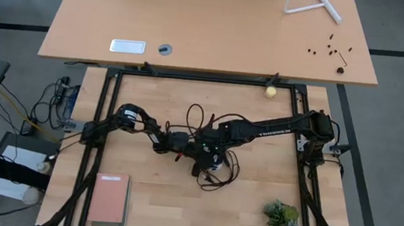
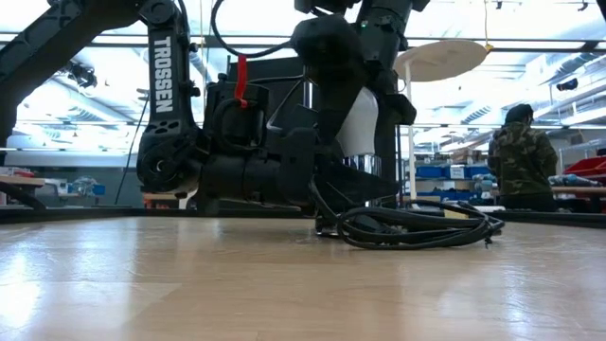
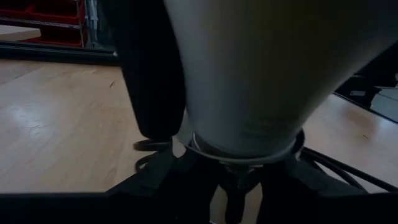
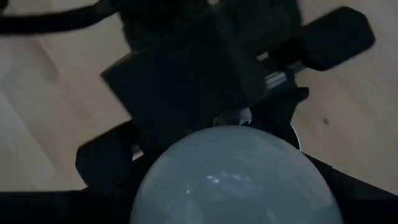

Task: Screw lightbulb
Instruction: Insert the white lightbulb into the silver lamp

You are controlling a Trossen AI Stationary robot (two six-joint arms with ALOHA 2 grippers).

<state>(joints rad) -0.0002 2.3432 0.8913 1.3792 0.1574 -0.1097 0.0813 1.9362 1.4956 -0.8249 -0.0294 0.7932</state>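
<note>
Where both arms meet mid-counter (image 1: 147, 205) | low view: lightbulb (image 2: 360, 123) upright on socket (image 2: 365, 169) | right pincer (image 4: 233, 208) clasps its dome | left pincer (image 3: 239, 180) grips socket; high view hides bulb

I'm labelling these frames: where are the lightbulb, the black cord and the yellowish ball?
lightbulb (image 3: 261, 68): left wrist view, frosted side.
black cord (image 2: 417, 227): low view, coiled loop.
yellowish ball (image 1: 270, 92): high view, its middle.
</note>
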